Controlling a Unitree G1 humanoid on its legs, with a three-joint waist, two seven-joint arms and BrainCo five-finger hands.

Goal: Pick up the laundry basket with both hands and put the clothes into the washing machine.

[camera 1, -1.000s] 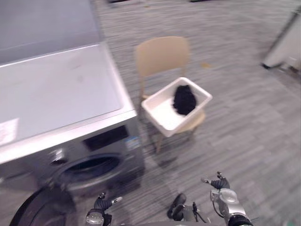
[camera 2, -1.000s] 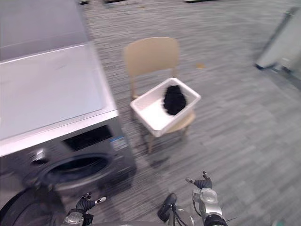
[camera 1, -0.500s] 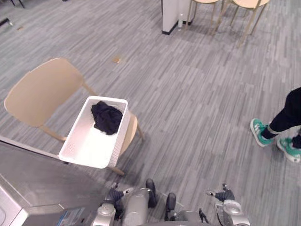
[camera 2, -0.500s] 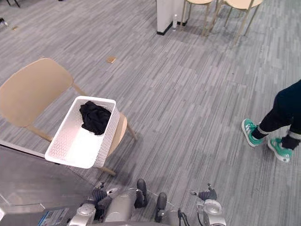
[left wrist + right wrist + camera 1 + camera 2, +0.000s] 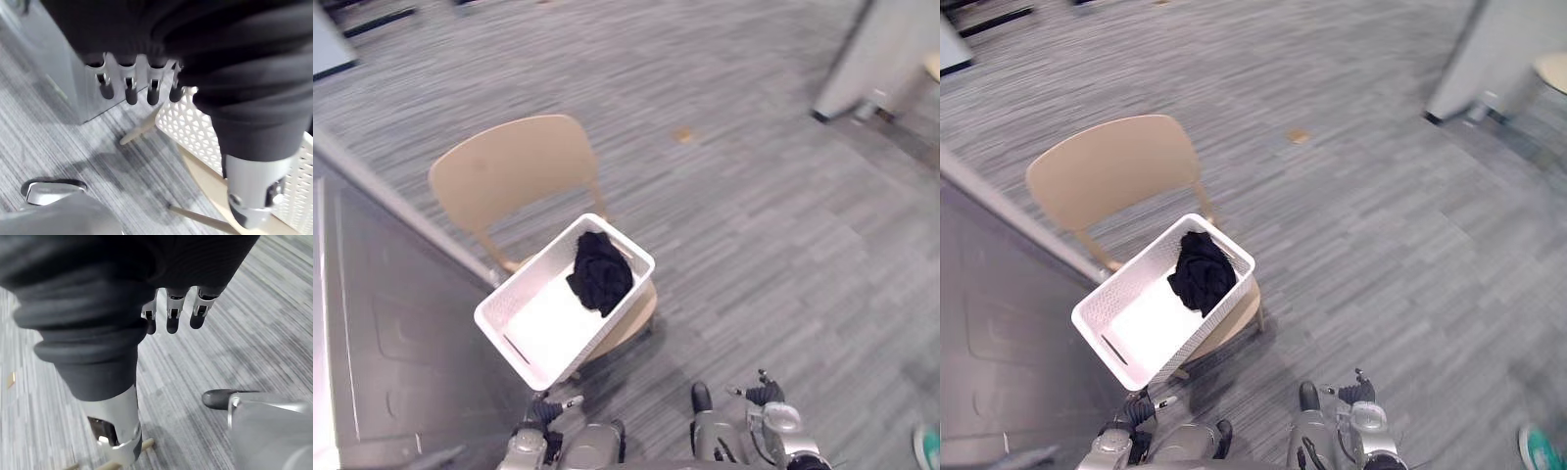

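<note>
- The left hand is seen low, with the laundry basket ahead of it.
- In the left wrist view, the left hand's fingers are held straight in a row and the thumb is set apart. The hand is released and nothing is grasped.
- The basket's white lattice wall is seen just past these fingers. No contact with it is visible.
- The right hand is seen low, well apart from the basket, which lies ahead of it and toward the left hand's side.
- In the right wrist view, the right hand's fingers are extended over the grey striped floor. This hand is also released and nothing is held.
- The basket is set on the seat of a tan chair, whose backrest stands beyond the basket as seen from the hands.
- The black clothes are bundled inside the basket, at the end farther from both hands.
- The washing machine is located on the outer side of the left hand, just beside the chair and basket.
- A person's teal shoe is visible on the floor on the outer side of the right hand.
</note>
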